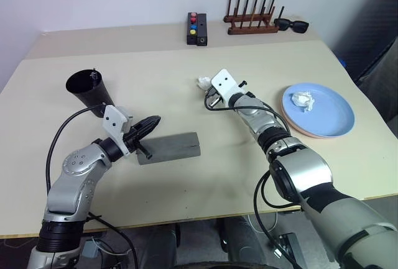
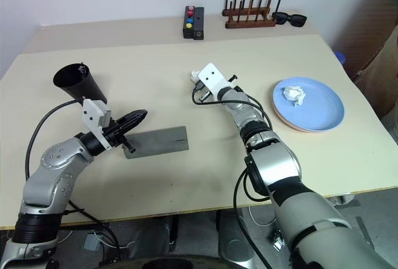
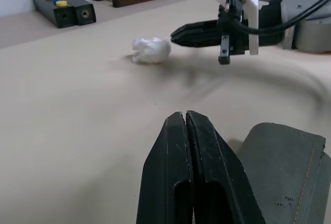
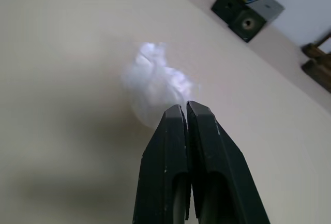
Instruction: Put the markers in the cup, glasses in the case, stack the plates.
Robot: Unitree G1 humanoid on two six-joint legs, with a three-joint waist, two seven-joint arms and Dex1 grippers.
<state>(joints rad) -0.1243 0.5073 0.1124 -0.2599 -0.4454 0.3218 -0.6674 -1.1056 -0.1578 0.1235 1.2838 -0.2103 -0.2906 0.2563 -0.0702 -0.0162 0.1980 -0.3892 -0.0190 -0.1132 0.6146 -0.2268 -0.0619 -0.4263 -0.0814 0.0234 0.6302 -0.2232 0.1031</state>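
My right hand (image 4: 186, 111) is pinched fully closed with nothing between its fingers, held out over the middle of the table (image 1: 186, 176). Its tips sit right at a crumpled white paper wad (image 3: 150, 50); I cannot tell whether they touch it. My left hand (image 3: 185, 123) is also closed and empty, pointing level toward the right, with its tips over the near end of the grey case (image 1: 169, 148), which lies shut and flat on the table.

Behind the left hand, the black cup (image 1: 87, 92) stands upright near the table's left side, with a thin dark tip poking above its rim. Off to the right, the light blue plate (image 1: 326, 117) lies stacked on the pink plate (image 1: 305, 133), whose edge peeks out beneath; a second paper wad (image 1: 304, 100) rests on the blue one.

Along the far edge I see a black button box (image 1: 197, 29), a wooden peg rack (image 1: 252, 17) and black sunglasses (image 1: 291, 25).
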